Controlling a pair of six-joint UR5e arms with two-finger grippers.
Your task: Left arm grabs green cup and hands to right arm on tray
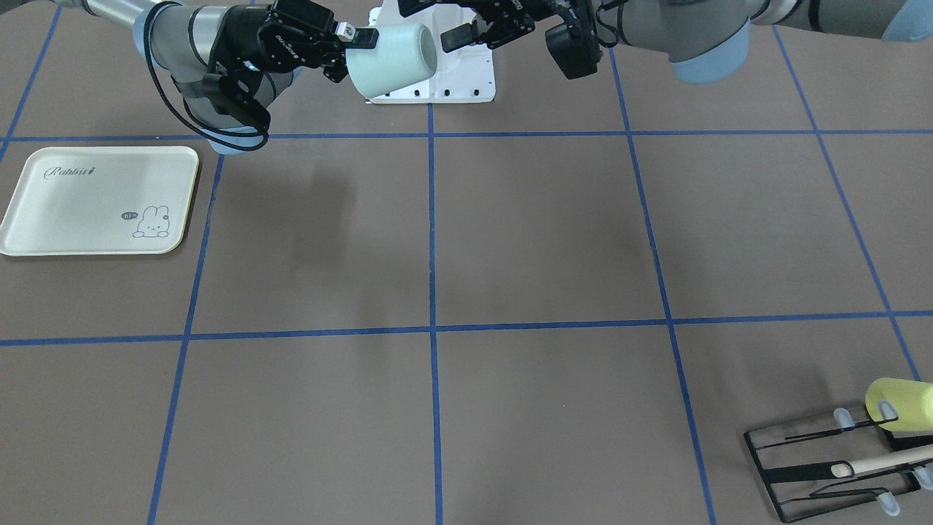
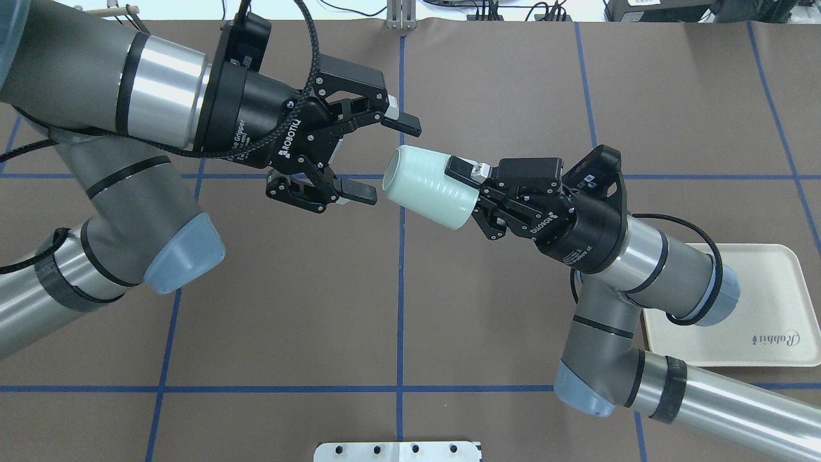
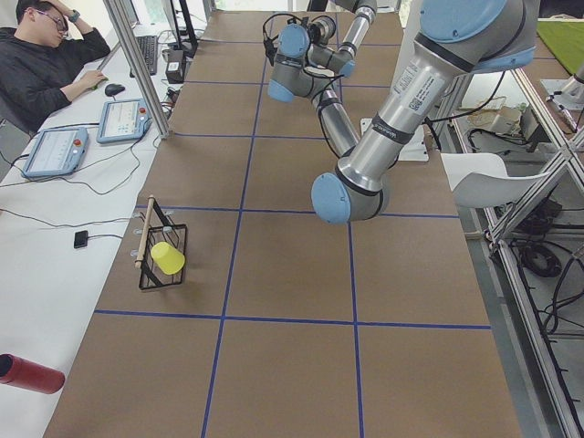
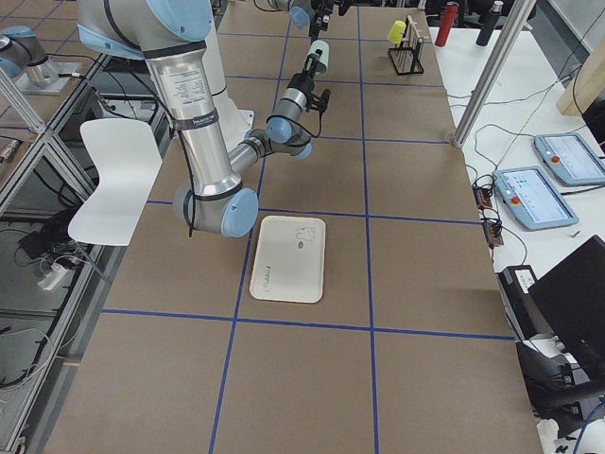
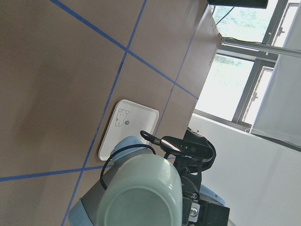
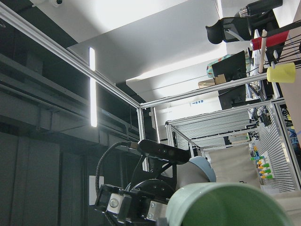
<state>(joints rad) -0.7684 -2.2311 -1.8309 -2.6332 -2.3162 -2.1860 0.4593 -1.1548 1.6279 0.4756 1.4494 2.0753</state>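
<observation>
The green cup lies on its side in mid-air above the table, base end toward the left arm. My right gripper is shut on its wall at the mouth end, with one finger along the outside. In the front-facing view the cup sits in the right gripper. My left gripper is open, its jaws spread just off the cup's base and not touching it; it also shows in the front-facing view. The cream tray lies under the right arm's elbow, bare.
A black wire rack holds a yellow cup and a wooden stick at the table's far left corner. A white mounting plate sits at the robot's edge. An operator sits at a side desk.
</observation>
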